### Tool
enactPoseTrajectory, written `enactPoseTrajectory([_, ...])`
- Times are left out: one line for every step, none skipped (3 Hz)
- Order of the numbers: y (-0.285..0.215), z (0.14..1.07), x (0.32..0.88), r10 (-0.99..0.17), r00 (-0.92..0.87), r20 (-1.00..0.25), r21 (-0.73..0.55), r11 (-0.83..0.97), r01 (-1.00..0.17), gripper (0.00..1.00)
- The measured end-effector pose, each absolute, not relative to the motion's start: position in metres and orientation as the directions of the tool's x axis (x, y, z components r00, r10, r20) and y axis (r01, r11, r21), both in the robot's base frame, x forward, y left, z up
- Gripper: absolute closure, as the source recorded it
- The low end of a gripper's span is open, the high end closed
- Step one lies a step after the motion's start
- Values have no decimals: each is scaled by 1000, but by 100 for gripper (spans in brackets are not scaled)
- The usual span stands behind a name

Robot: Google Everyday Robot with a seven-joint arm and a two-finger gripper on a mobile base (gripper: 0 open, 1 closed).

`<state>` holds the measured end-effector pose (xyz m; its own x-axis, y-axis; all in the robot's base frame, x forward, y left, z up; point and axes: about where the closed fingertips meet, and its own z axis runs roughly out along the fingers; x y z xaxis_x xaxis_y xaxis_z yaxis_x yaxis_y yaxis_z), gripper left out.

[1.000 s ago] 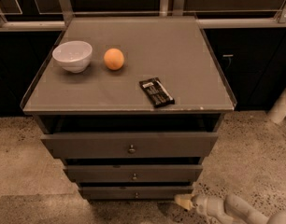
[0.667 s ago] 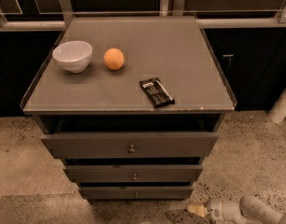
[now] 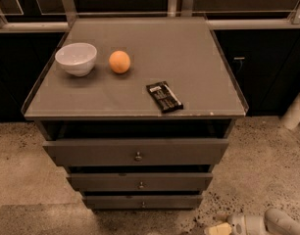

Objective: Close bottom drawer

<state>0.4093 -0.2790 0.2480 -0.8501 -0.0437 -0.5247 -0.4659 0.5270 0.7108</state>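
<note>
The bottom drawer is the slimmest of three dark grey-brown fronts, lowest on the cabinet, with a tiny round knob at centre. Its front stands about in line with the stepped fronts above it. The medium drawer and the widest top drawer sit above. My gripper shows at the bottom right edge of the camera view, low over the floor, to the right of and below the bottom drawer and apart from it. Only its pale yellowish tip and white wrist show.
On the cabinet top lie a white bowl, an orange and a black snack bar. Speckled floor lies around the cabinet. A white post stands at the right. Dark cupboards line the back.
My gripper has drawn back to the right, away from the bottom drawer's front, and less of the arm shows. The drawers and the objects on top have not moved.
</note>
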Motion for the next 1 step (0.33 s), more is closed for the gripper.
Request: enactPoseTrajectory([-279,248,409,-44,-850,-525,711,527,-466,0])
